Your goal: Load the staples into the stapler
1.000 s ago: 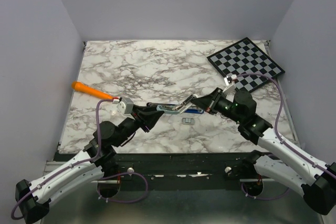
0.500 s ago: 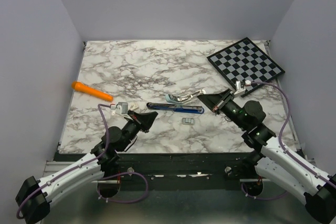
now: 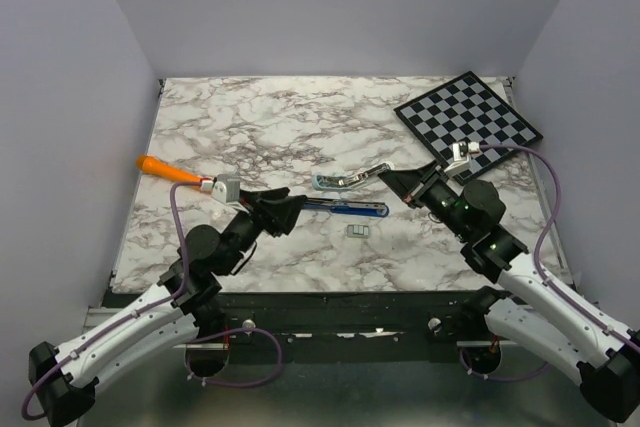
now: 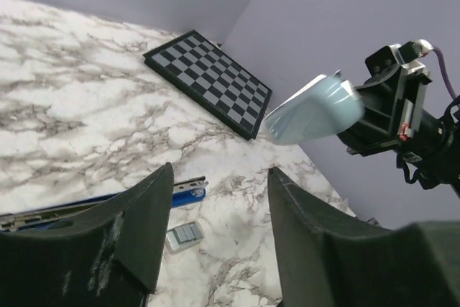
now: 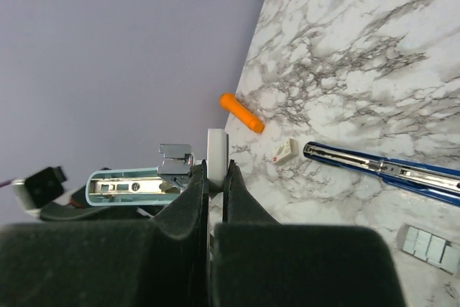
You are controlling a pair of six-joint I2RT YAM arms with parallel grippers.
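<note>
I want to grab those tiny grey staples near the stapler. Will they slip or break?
The staples lie flat and thin on the smooth marble table, so they will probably slide, not roll. They look split into strips, so a pinch might separate them. Being so tiny, they are likely light.

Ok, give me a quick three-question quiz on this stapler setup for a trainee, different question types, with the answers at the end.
1. True or false: the staples lie on the table, outside the stapler.
2. Fill in the blank: the left gripper is ___, holding nothing.
3. Which one holds the stapler's light blue top lifted? A, the left gripper; B, the right gripper; C, neither.
Key: 1 true; 2 open; 3 B.
</note>
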